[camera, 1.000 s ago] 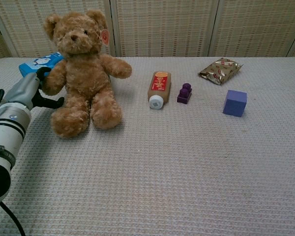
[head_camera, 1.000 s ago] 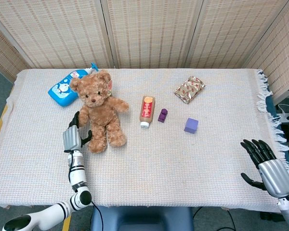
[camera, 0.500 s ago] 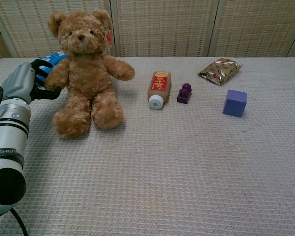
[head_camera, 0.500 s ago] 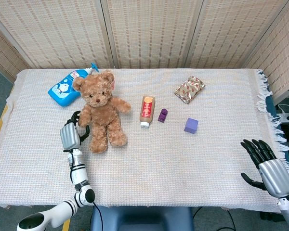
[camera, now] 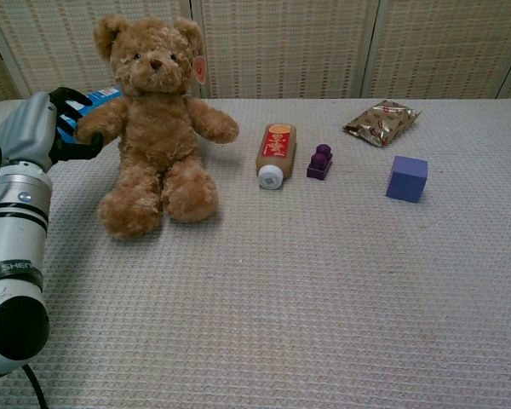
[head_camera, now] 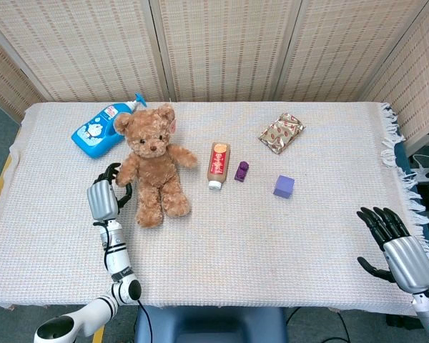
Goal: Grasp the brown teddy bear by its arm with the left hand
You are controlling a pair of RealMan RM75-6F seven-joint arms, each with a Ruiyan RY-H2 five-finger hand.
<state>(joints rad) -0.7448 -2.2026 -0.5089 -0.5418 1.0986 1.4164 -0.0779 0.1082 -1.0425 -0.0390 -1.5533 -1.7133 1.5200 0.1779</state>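
The brown teddy bear point(head_camera: 151, 164) sits upright on the left half of the table, also in the chest view as the teddy bear point(camera: 155, 128). My left hand point(head_camera: 104, 194) grips the paw of the arm nearest it, fingers wrapped around it; the chest view shows the same left hand point(camera: 41, 129) holding that arm out to the side. My right hand point(head_camera: 395, 243) hovers at the table's near right corner with fingers spread and nothing in it.
A blue lotion bottle point(head_camera: 100, 130) lies behind the bear. To its right lie an orange-labelled bottle point(head_camera: 217, 164), a small purple toy point(head_camera: 241, 171), a purple cube point(head_camera: 284, 186) and a foil snack packet point(head_camera: 281, 132). A woven screen stands behind the table.
My left hand closed on the bear's arm and lifted slightly away from me. The bear has shifted a little to the right and sits straighter. The right hand has stayed put.
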